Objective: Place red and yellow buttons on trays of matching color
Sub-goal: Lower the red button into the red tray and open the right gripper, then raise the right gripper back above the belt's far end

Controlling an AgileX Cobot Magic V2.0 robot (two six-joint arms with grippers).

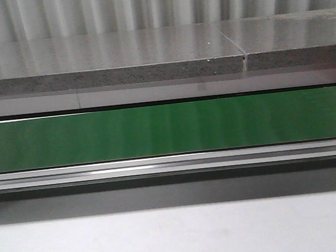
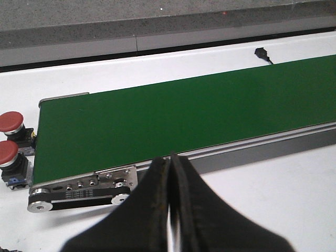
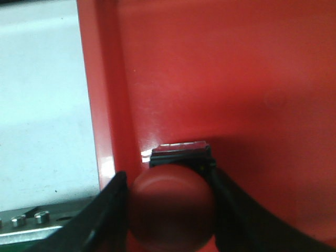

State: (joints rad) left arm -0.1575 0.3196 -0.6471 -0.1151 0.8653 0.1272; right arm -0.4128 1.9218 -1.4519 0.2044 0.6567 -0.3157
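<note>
Front view faces forward, level over green belt (image 1: 168,129); left wrist shares belt obliquely; right wrist close above red tray (image 3: 236,79).

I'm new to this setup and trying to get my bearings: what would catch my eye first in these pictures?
The long green conveyor belt runs straight across the front view, with nothing on it. In the right wrist view, the right gripper holds a red button over the floor of a red tray, near its wall. Two more red buttons wait beside the belt's end in the left wrist view, where the left gripper is shut and empty.
</note>
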